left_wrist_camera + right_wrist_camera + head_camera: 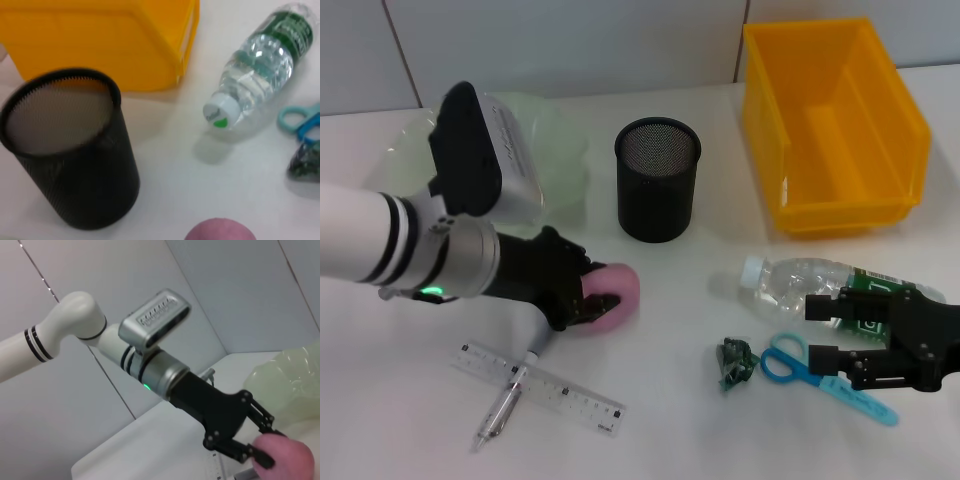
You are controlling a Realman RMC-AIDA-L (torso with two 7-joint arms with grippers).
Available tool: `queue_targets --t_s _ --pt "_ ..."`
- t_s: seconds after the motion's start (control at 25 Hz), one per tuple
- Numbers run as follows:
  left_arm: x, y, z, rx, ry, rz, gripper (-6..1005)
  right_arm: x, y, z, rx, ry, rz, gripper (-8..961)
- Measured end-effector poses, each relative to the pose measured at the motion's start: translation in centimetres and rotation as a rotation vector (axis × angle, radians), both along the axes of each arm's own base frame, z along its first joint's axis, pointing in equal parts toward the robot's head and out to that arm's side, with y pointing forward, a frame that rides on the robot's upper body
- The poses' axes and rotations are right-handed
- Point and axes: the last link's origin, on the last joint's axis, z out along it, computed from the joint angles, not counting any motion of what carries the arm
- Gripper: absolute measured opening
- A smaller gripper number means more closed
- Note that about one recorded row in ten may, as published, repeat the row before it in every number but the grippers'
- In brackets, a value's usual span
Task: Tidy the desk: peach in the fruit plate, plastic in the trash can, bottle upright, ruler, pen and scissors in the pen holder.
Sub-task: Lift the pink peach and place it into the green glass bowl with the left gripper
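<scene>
The pink peach lies on the table with my left gripper shut on its left side; the right wrist view shows the fingers pressed on the peach. The pale green fruit plate sits behind my left arm. The clear bottle lies on its side. In front of it are the blue scissors and the crumpled plastic. My right gripper stands open over the bottle and scissors. The ruler and pen lie crossed at the front left.
The black mesh pen holder stands upright mid-table. A yellow bin sits at the back right. The wall runs close behind both.
</scene>
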Motion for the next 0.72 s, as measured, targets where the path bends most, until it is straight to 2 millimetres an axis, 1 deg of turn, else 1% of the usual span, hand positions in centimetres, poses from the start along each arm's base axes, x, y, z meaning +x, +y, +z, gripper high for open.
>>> queue_targets --t_s 0.04,0.08,0.16,0.28,0.32,0.36,0.4,0.44,0.48,0.56,0.68,0.72 --pt "0.6 0.0 0.7 0.001 -0.023 0.001 415 0.0 0.0 0.0 0.000 0.001 0.000 819" --pt "0.6 0.0 0.7 0.001 -0.023 0.001 395 0.0 0.0 0.0 0.000 0.001 0.000 819" --pt "1.4 0.1 1.7 0.005 -0.059 -0.001 355 0.0 0.0 0.0 0.000 0.001 0.000 819" --pt "2.7 0.7 4.3 0.047 -0.140 -0.008 326 0.0 0.0 0.0 0.000 0.001 0.000 819" --pt "3.2 1.3 6.1 0.098 -0.183 -0.011 316 0.0 0.0 0.0 0.000 0.002 0.000 819" --pt "3.3 1.6 7.2 0.138 -0.202 -0.013 306 0.0 0.0 0.0 0.000 0.002 0.000 819" --pt "3.3 1.6 7.2 0.138 -0.202 -0.013 302 0.0 0.0 0.0 0.000 0.002 0.000 819" --pt "3.4 2.2 8.3 0.198 -0.214 -0.020 298 0.0 0.0 0.0 0.000 0.002 0.000 819" --pt "3.4 2.2 8.3 0.198 -0.214 -0.020 293 0.0 0.0 0.0 0.000 0.002 0.000 819" --pt "3.3 2.9 9.1 0.266 -0.212 -0.026 285 0.0 0.0 -0.1 0.000 0.003 0.001 819" --pt "2.5 4.1 9.8 0.370 -0.188 -0.021 273 -0.1 -0.1 -0.1 -0.001 0.007 0.002 820" --pt "1.8 4.8 9.8 0.416 -0.166 -0.008 268 -0.1 -0.2 -0.2 -0.002 0.008 0.002 820"
